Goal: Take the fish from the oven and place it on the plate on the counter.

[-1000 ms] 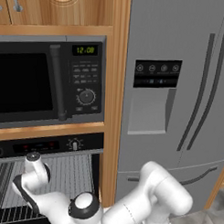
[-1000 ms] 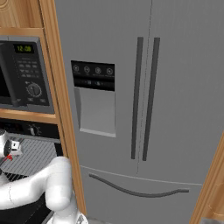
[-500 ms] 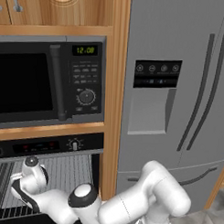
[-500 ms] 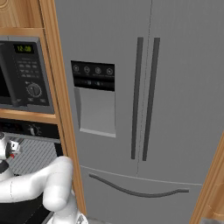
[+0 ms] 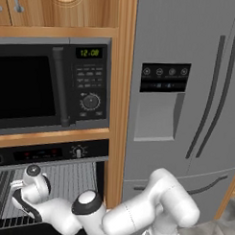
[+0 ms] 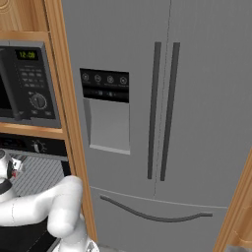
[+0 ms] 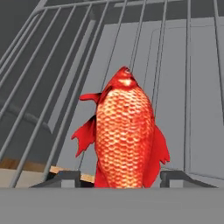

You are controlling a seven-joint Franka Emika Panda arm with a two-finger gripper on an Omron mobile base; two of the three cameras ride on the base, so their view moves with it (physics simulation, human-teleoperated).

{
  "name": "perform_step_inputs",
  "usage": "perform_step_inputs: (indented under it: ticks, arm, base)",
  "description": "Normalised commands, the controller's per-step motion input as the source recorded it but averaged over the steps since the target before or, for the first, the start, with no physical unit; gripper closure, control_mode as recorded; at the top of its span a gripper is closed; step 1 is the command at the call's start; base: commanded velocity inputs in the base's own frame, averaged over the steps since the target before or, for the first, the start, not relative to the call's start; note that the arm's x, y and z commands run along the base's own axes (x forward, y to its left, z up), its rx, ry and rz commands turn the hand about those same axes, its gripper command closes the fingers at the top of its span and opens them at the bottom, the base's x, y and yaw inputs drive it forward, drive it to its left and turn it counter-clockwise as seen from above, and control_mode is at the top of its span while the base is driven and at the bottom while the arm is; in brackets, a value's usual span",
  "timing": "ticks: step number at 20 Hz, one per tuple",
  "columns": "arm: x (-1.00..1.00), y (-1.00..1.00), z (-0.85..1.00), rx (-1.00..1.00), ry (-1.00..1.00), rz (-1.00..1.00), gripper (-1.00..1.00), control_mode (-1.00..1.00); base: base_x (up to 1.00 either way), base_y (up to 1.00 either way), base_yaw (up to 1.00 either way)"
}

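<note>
The fish (image 7: 124, 135), red-orange and scaly, lies on the wire rack (image 7: 52, 83) of the oven (image 5: 51, 153), filling the middle of the hand view. My gripper (image 7: 120, 180) straddles its near end. One dark fingertip (image 7: 65, 179) sits to its left and the other to its right, each with a narrow gap to the fish. The jaws are open. In the left base view my hand (image 5: 30, 183) reaches into the oven cavity over the rack (image 5: 83, 178). The plate and the counter are out of view.
A black microwave (image 5: 48, 88) sits directly above the oven in a wooden column (image 5: 119, 114). A grey double-door fridge (image 6: 157, 113) stands to the right. The oven's grey back wall (image 7: 175, 65) lies behind the rack bars.
My arm's elbow has risen slightly and the hand has sunk slightly lower into the oven. The fridge and microwave have not shifted.
</note>
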Motion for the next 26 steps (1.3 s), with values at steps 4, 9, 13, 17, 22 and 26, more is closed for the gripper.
perform_step_inputs:
  ticks: [4,9,13,17,22,26]
  arm:
    - [-0.12,0.03,-0.81,-0.16,0.02,0.00,1.00,-1.00]
    - [-0.02,-0.01,-0.52,-0.08,0.01,0.00,1.00,-1.00]
    - [-0.54,0.00,-0.10,-0.01,0.01,0.01,1.00,-1.00]
    - [-0.96,-0.01,0.22,0.00,0.00,0.00,1.00,-1.00]
    - [-1.00,-0.20,0.42,0.00,0.00,0.00,1.00,-1.00]
    - [-1.00,-0.56,0.72,0.03,0.00,0.01,1.00,-1.00]
  base:
    - [0.00,0.00,0.00]
    - [0.00,0.00,0.00]
    - [0.00,0.00,0.00]
    - [0.00,0.00,0.00]
    - [0.00,0.00,0.00]
    - [0.00,0.00,0.00]
